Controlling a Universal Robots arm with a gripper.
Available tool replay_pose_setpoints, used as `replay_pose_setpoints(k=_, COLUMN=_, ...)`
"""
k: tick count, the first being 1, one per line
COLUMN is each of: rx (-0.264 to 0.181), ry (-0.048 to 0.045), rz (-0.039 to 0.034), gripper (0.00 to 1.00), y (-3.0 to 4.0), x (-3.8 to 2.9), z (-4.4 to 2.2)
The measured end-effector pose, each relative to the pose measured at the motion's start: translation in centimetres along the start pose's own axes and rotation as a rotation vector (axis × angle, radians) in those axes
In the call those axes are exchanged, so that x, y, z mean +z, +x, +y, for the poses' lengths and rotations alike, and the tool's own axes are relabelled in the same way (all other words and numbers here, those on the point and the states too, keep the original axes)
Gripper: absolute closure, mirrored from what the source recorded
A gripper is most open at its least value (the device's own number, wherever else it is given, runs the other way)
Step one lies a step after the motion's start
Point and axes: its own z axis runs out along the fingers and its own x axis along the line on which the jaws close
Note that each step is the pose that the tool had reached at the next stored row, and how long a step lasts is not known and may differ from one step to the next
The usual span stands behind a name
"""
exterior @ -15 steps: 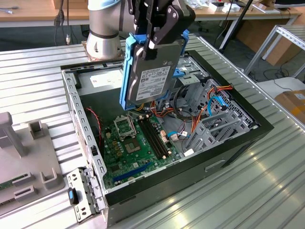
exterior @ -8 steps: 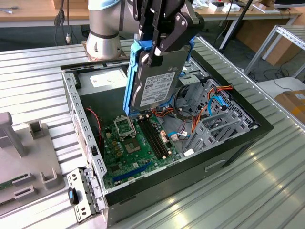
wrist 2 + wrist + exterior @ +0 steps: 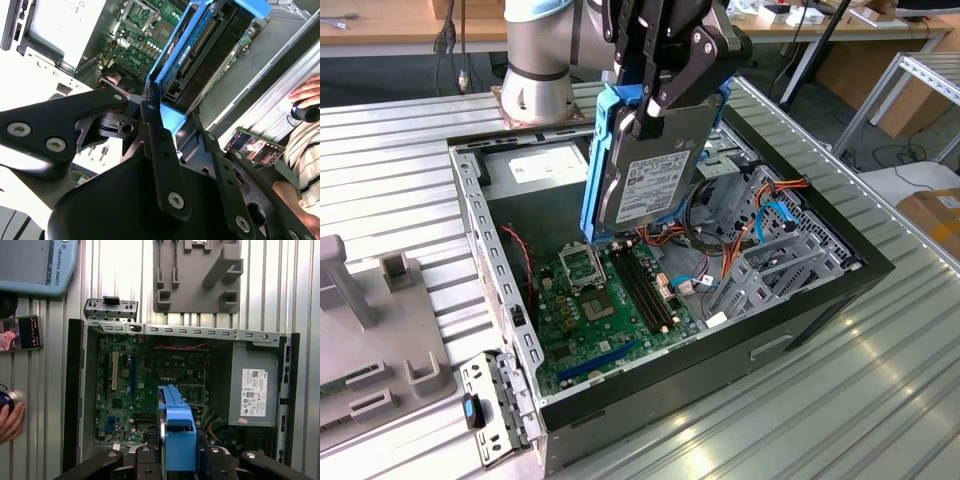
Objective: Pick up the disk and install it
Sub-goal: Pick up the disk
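The disk (image 3: 655, 165), a silver-grey drive with a white label in a bright blue carrier rail, hangs tilted on edge above the open computer case (image 3: 470, 215). My gripper (image 3: 655, 100) is shut on its upper end, black fingers (image 3: 698, 55) clamping both faces. The disk's lower edge hovers over the green motherboard (image 3: 605, 300), beside the grey drive cage (image 3: 775, 265). In the second wrist view the disk (image 3: 200, 45) runs edge-on out from my gripper (image 3: 172, 112). In the first wrist view the blue carrier (image 3: 177, 432) sits between the fingers (image 3: 147, 462) over the case interior.
A grey power-supply box (image 3: 255, 390) fills one end of the case. A grey fixture block (image 3: 380, 330) and a small metal bracket (image 3: 495, 415) lie outside the case on the ribbed table. A person's hand (image 3: 10, 420) and a phone (image 3: 20, 334) are nearby.
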Motion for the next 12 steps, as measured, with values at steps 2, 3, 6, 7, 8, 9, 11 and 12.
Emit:
replay_pose_setpoints(k=2, rx=0.0, ry=0.0, rz=0.0, gripper=0.64, y=0.01, x=0.0, z=-0.51)
replay_pose_setpoints(k=3, rx=0.0, ry=0.0, rz=0.0, gripper=0.64, y=0.02, x=0.0, z=-0.71)
replay_pose_setpoints(k=6, rx=0.0, ry=0.0, rz=0.0, gripper=0.64, y=0.03, x=-0.01, z=-0.94)
replay_pose_setpoints(k=7, rx=0.0, ry=0.0, rz=-0.0001, gripper=0.64, y=0.03, x=-0.01, z=-0.94)
replay_pose_setpoints(k=8, rx=0.0, ry=0.0, rz=0.0, gripper=0.64, y=0.02, x=-0.01, z=-0.94)
replay_pose_setpoints(k=9, rx=0.0, ry=0.0, rz=0.0, gripper=0.64, y=0.02, x=-0.01, z=-0.94)
replay_pose_setpoints(k=11, rx=0.0, ry=0.0, rz=0.0, gripper=0.64, y=0.02, x=-0.01, z=-0.95)
replay_pose_setpoints(k=12, rx=0.0, ry=0.0, rz=-0.0001, gripper=0.64, y=0.02, x=-0.01, z=-0.98)
